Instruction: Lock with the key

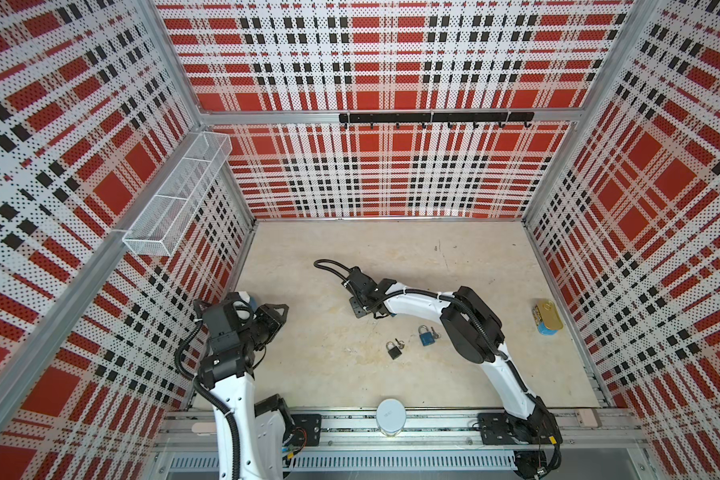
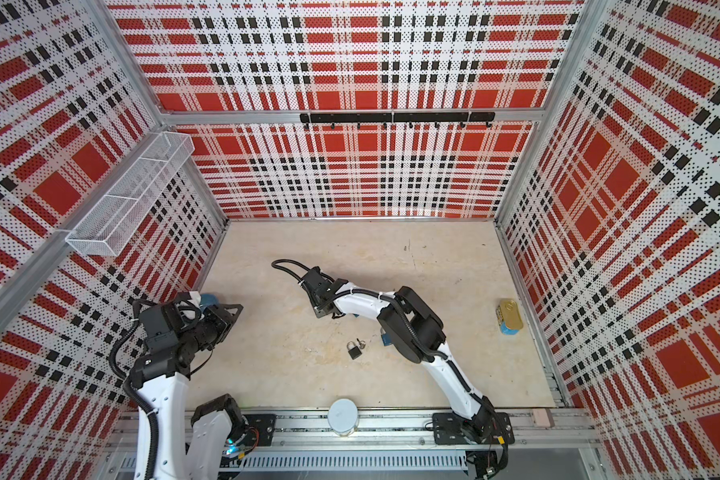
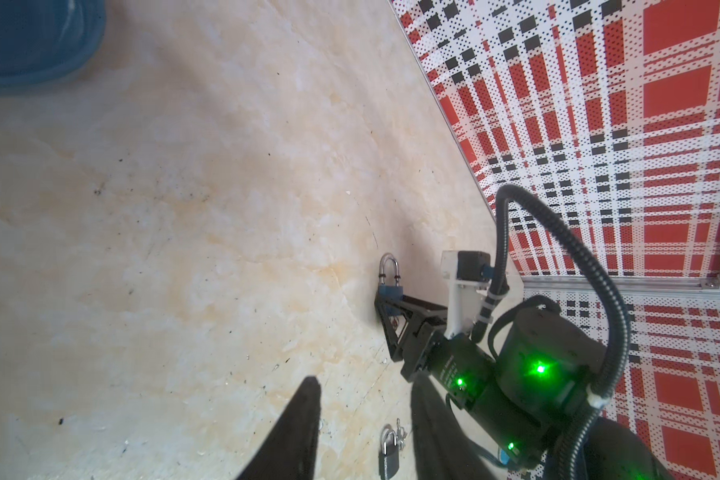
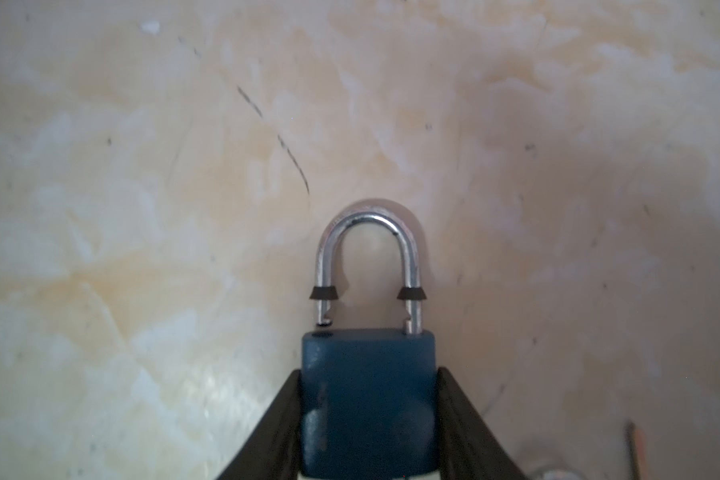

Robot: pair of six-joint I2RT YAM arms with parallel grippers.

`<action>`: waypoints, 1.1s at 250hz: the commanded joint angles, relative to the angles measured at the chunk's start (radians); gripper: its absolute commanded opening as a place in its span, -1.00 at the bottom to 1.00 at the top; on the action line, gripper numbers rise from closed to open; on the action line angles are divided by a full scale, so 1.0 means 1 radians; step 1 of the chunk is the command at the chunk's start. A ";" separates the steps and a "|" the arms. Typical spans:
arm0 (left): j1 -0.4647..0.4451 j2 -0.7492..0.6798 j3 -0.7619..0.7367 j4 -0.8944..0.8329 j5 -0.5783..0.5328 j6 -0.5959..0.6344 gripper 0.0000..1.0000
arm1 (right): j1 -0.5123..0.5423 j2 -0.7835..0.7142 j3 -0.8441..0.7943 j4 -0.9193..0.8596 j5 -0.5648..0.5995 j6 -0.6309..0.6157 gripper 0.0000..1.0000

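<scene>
Three padlocks share the beige marbled tabletop [image 1: 454,257]. The one that matters, a small blue padlock with a steel shackle [image 4: 368,415], is pinched by its narrow edges in the right gripper [image 4: 368,372], jaws part open across the body's width, shackle pointing away from the wrist; I judge it is held so to steady the body and leave the shackle free to be pressed home. The right wrist view shows what the top views cannot: one shackle leg stands clear of its hole, so the lock is open; the keyhole end is out of frame, and I cannot tell whether a key sits in it. The left gripper [image 3: 364,384] hangs empty at the table's left side, fingers moderately apart, free to help. In a top view a second blue padlock [image 1: 425,336] lies beside the right arm's elbow, a black padlock [image 1: 393,351] near it with small keys [image 1: 400,343]; in neither top view can I make out the held lock.
</scene>
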State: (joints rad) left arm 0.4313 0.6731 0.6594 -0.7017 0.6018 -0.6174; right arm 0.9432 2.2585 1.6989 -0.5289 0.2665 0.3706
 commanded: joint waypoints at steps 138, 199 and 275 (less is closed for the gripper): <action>0.009 -0.057 -0.046 0.049 0.008 -0.023 -0.20 | 0.057 -0.062 0.026 -0.244 -0.029 0.003 0.11; 0.008 -0.051 -0.050 0.062 0.011 -0.024 -0.18 | 0.056 -0.024 0.065 -0.270 -0.055 -0.018 0.11; 0.008 -0.051 -0.052 0.064 0.014 -0.029 -0.19 | 0.059 -0.015 0.040 -0.267 -0.074 -0.020 0.09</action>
State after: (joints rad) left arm 0.4313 0.6266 0.6174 -0.6586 0.6025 -0.6392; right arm 0.9993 2.2211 1.7420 -0.7872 0.2050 0.3630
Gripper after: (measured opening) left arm 0.409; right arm 0.551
